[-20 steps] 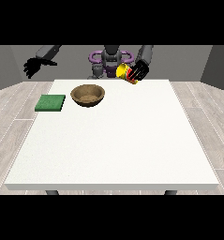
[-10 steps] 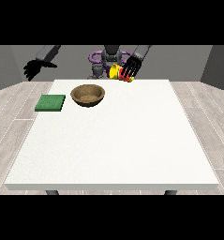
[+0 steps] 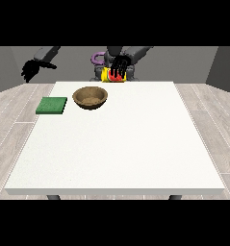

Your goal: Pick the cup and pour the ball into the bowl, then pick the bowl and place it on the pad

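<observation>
— Is any writing, brand or label showing anywhere?

— None is readable. The white tabletop [image 3: 116,144] is carrying two things, each plain: one brown wooden bowl [image 3: 90,97] and one flat green pad [image 3: 52,105].

— And the cup?

— One cup [image 3: 112,76], yellow with a red part facing the camera, is hanging above the tabletop's far edge, just in front of the robot's torso. The hand at the view's right [image 3: 119,65] is holding it, black fingers curling down over its top. The cup is looking tipped onto its side rather than standing upright, though how far is hard to tell. No ball is showing; whether it is sitting inside the cup cannot be told.

— Where is the bowl standing?

— It is sitting upright on the tabletop's far left part, round, dark-rimmed, lighter inside. It is lying to the left of the cup and nearer the camera, well apart from it. The pad is lying just beside the bowl on its left, not touching it, close to the tabletop's left edge.

— What is the other hand doing?

— The hand at the view's left [image 3: 31,70] is hovering off the tabletop's far left corner, above the floor, holding nothing. Its fingers are drooping downward, relaxed.

— The count, then?

— One cup, one bowl, one pad, two hands.
</observation>
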You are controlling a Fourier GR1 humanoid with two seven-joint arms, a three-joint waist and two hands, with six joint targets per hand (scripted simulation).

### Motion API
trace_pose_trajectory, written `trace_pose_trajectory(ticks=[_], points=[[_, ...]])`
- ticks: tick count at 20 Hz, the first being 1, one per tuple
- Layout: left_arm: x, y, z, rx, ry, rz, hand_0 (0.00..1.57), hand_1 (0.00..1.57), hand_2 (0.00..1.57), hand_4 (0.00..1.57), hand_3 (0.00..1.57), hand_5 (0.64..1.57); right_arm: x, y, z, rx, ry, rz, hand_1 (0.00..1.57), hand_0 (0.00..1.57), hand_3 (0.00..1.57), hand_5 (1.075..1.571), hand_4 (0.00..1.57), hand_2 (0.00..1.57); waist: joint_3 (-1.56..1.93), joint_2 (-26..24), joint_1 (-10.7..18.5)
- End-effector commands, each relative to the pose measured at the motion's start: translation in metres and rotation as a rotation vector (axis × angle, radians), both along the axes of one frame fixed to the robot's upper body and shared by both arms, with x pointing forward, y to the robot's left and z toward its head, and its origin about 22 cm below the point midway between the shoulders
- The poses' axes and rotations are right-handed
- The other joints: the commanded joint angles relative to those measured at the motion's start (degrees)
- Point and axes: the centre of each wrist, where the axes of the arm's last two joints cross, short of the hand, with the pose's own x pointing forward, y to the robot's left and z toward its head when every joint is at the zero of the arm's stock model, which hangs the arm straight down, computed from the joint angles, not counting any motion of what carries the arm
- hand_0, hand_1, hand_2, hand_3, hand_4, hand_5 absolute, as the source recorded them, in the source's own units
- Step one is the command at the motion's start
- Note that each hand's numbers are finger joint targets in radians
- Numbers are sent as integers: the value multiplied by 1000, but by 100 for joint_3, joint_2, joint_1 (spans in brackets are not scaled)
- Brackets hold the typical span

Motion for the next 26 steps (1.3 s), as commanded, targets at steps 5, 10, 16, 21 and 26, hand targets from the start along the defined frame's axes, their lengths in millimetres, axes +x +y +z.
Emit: trace_pose_trajectory(ticks=[5, 10, 16, 21, 26], points=[[-23, -30, 3, 198, -93, -43, 303, 303, 1571, 902, 1571, 1570, 32, 29, 8, -7, -20, 7, 0, 0, 223, 1533, 0, 0, -2, 145, -38], [-16, -36, 10, 348, -132, -75, 0, 0, 1571, 913, 1571, 1547, 46, 41, 16, 26, -74, 54, 0, 0, 252, 1525, 0, 0, -2, 459, -230], [-13, -47, 21, 554, -110, -111, 0, 0, 1571, 1246, 1571, 1395, 46, 35, 21, 29, -31, 68, 0, 0, 161, 1516, 0, 0, -1, 273, -376], [-21, -59, 21, 791, -187, -154, 970, 970, 1571, 1214, 1571, 1419, 27, 40, -11, 30, 59, 49, 0, 0, 117, 1518, 0, 0, 1, -135, -183], [-7, -61, 48, 802, -200, -82, 1557, 1557, 1571, 1191, 1571, 1467, 34, 39, 2, 30, 12, 82, 0, 0, 172, 1516, 0, 0, -3, 0, -429]])
